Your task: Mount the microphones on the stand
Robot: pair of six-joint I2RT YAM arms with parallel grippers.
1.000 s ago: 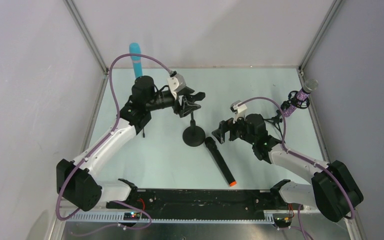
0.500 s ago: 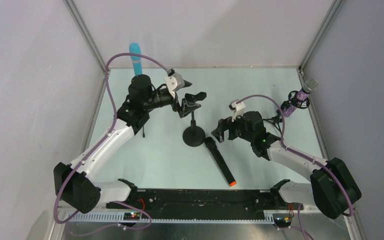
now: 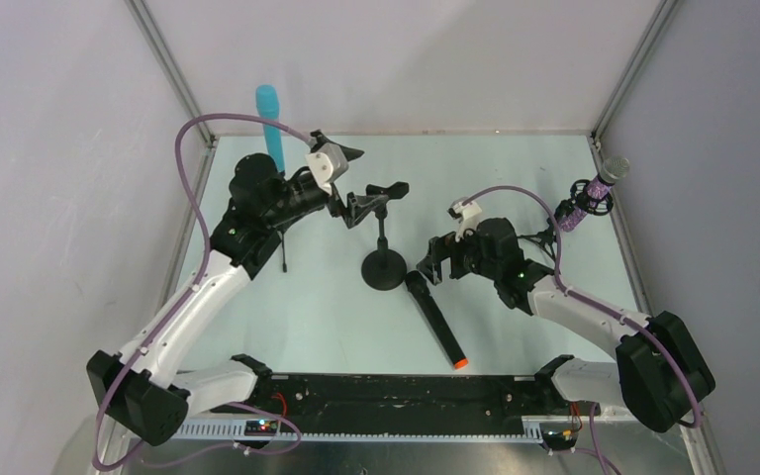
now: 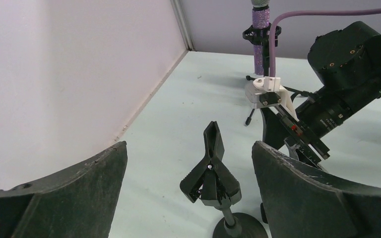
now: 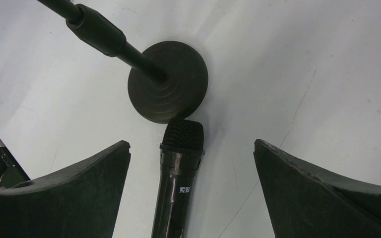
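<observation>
Black with an orange end, the last loose microphone lies flat on the pale green table, its mesh head right up against the round base of the centre stand. Whether head and base touch, I cannot tell.

Right gripper hangs over that head, fingers spread wide and holding nothing. From the right wrist view, the black microphone runs straight up the middle of the gap, well clear of both fingers, with the stand base just beyond the fingertips. From above, the right gripper sits just right of the stand base.

Over on the left, the left gripper is spread wide as well, nothing held. The spring clip on top of the centre stand shows low between its two fingers, apart from both.

Cyan-blue microphone stands upright at the back left, behind the left arm. Glittery purple microphone sits tilted in its own holder at the back right.
</observation>
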